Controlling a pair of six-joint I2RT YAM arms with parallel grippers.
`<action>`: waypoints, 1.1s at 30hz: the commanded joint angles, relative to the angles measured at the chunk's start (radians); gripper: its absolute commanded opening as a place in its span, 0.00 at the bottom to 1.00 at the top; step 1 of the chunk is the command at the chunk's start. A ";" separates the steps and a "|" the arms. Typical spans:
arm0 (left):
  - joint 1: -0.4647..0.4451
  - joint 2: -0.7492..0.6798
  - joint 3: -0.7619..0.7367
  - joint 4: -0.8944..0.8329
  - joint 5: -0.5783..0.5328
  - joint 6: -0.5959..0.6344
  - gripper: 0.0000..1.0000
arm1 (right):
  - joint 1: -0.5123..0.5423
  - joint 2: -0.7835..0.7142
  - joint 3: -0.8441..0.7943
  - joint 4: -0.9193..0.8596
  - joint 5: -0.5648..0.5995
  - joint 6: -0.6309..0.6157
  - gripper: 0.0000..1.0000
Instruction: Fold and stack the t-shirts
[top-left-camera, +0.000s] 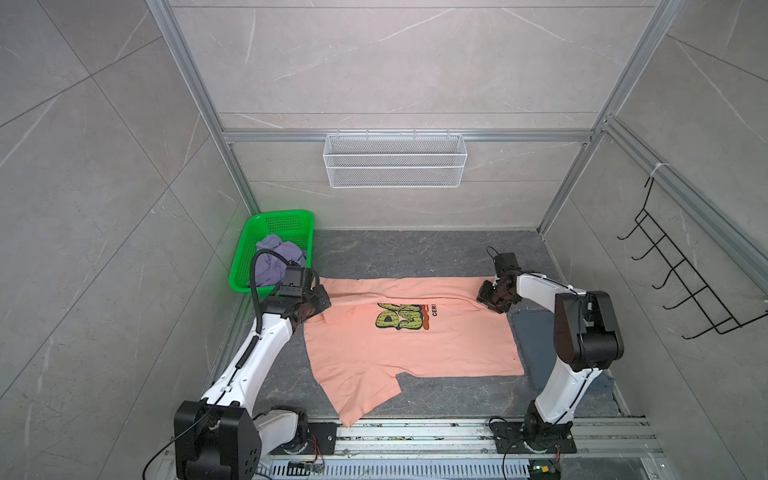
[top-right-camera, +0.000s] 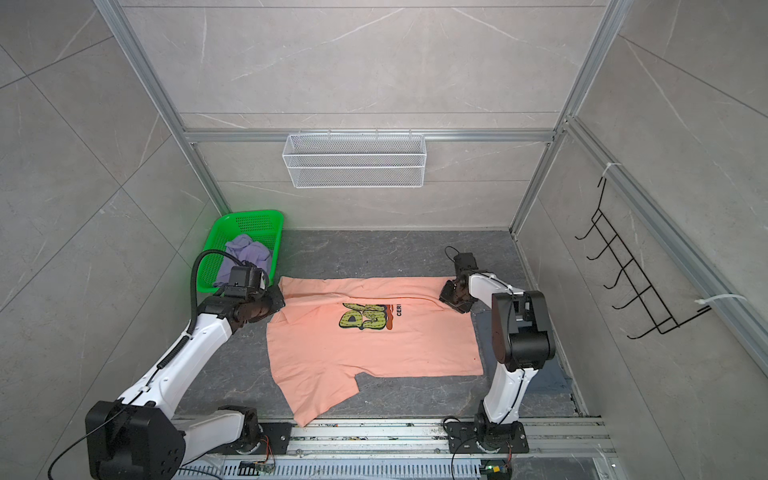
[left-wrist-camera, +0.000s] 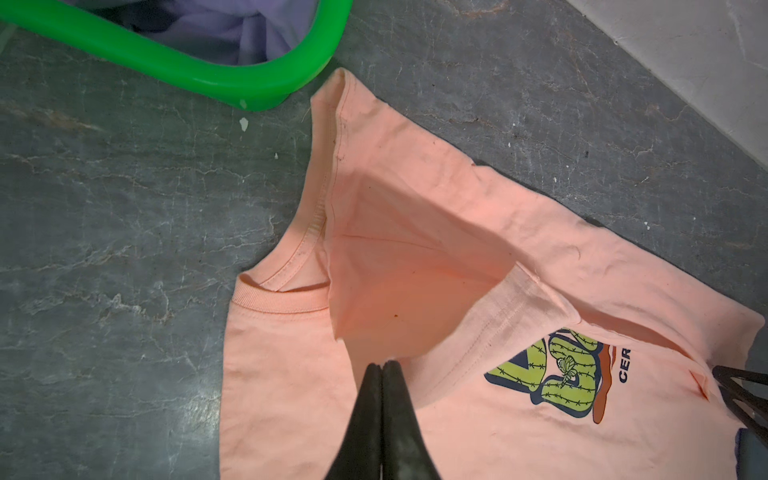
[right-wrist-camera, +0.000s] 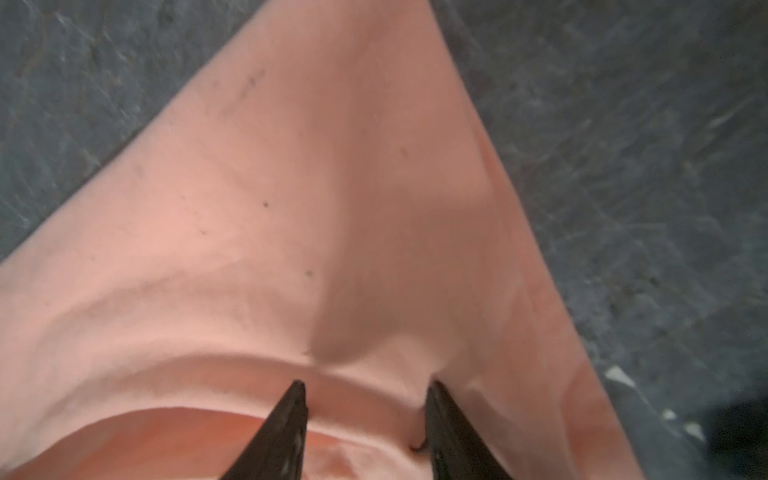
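I have the peach t-shirt spread sideways on the dark marbled worktop, collar toward my left arm and hem toward my right. My left hand has its jaws pressed together on the tip of the far sleeve flap, which tents up to it. My right hand has its jaws part-way apart over the hem corner, with no cloth gripped between them. The cloth lies loose under them, so I don't judge that a grip.

The step, as I read it, is the long fold: bringing the far edge over toward the chest print. To do it well I want both hands at one height and moving at one pace, the edge kept taut between them so the crease runs straight from collar to hem. The far sleeve should be tucked under before I let go. The near sleeve hangs out toward the front rail and needs its own fold.

The lavender t-shirt waits crumpled in the green basket just beside my left wrist — worth avoiding. The slate blue-grey t-shirt lies flat beside the peach hem. Around me are grey tiled walls, an aluminium frame, a white mesh basket and a black hook rack.
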 joint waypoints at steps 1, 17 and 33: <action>-0.002 -0.034 -0.032 -0.022 -0.008 -0.036 0.00 | 0.001 -0.008 -0.054 -0.039 0.024 -0.031 0.49; -0.104 0.042 -0.198 -0.066 -0.088 -0.147 0.00 | -0.001 -0.015 -0.072 -0.059 0.062 -0.077 0.49; -0.211 0.278 -0.166 -0.162 -0.191 -0.250 0.00 | -0.020 -0.034 -0.098 -0.074 0.106 -0.093 0.49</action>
